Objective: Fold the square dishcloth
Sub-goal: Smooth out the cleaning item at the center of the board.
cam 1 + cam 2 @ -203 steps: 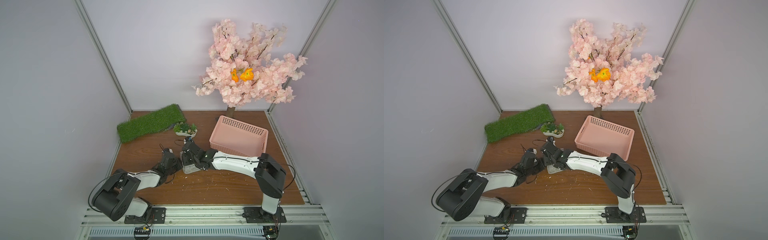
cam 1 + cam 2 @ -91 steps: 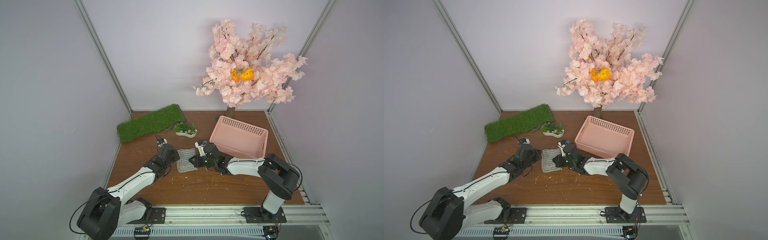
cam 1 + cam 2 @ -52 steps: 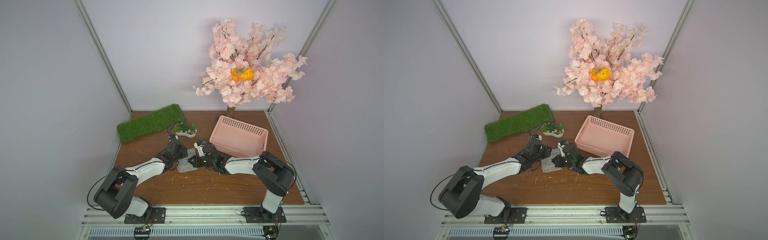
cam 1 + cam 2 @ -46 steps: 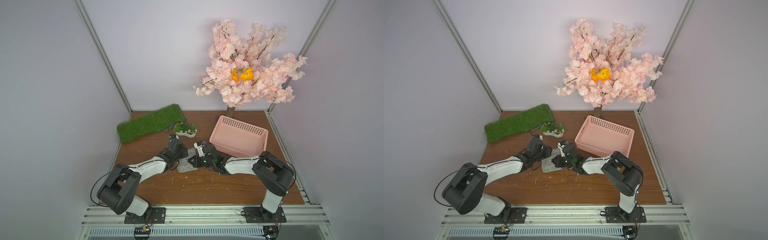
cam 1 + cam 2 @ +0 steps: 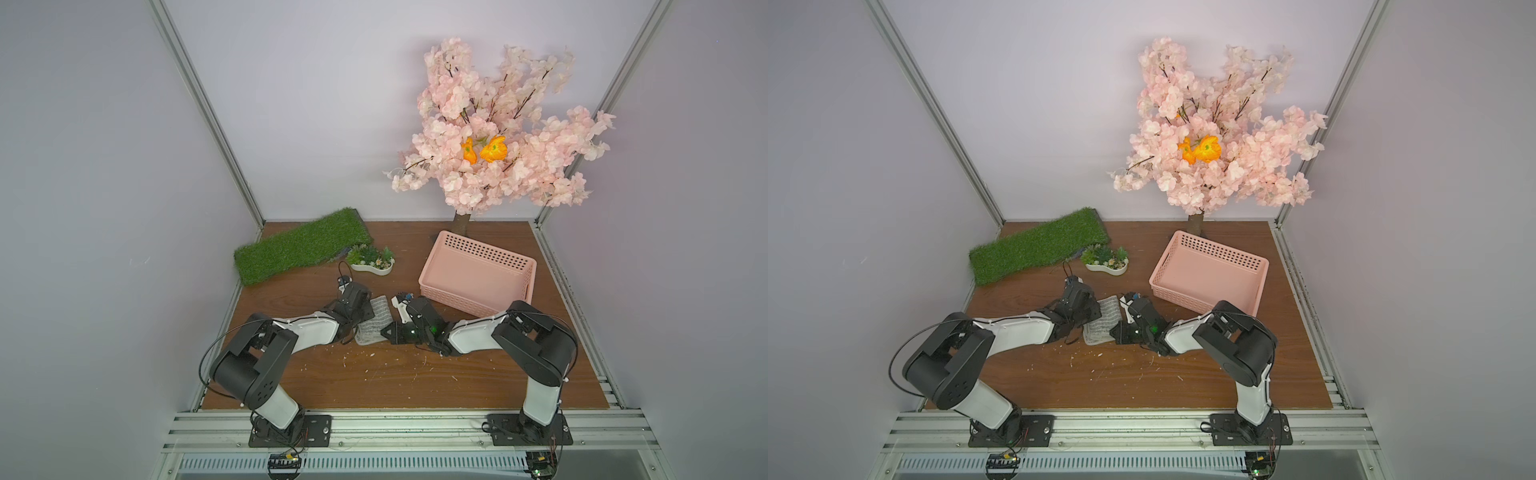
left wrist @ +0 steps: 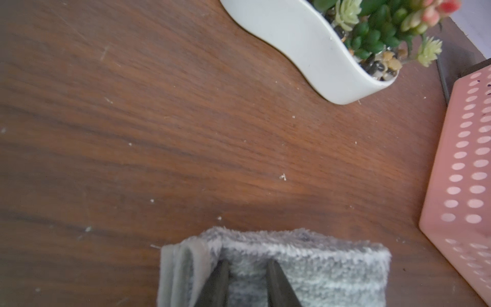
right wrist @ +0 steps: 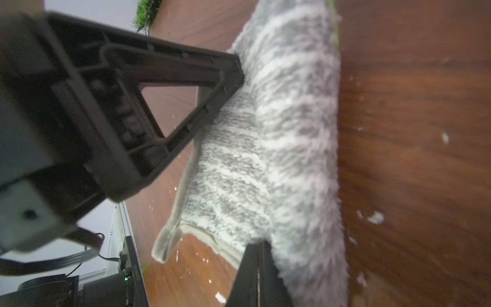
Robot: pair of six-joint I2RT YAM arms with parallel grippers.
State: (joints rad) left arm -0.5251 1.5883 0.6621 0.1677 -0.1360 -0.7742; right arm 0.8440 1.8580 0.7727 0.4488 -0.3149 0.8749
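Two layers show at the hem of the soft grey terry dishcloth [image 5: 374, 322] with whitish stripes. It lies folded into a narrow strip on the brown wooden table [image 5: 374, 374] between the arms, left of the pink perforated plastic basket [image 5: 478, 270]. The left gripper [image 6: 247, 265] stands slightly open, tips resting on the cloth's far left part. The right gripper [image 7: 257, 247] is closed at the near right edge; whether it pinches cloth I cannot tell.

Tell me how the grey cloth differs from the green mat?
The dishcloth is grey with whitish stripes; the grass mat is plain green. The dishcloth is much smaller and lies doubled over mid-table; the grass mat lies spread flat near the back wall. Both are soft and rest on the wooden table.
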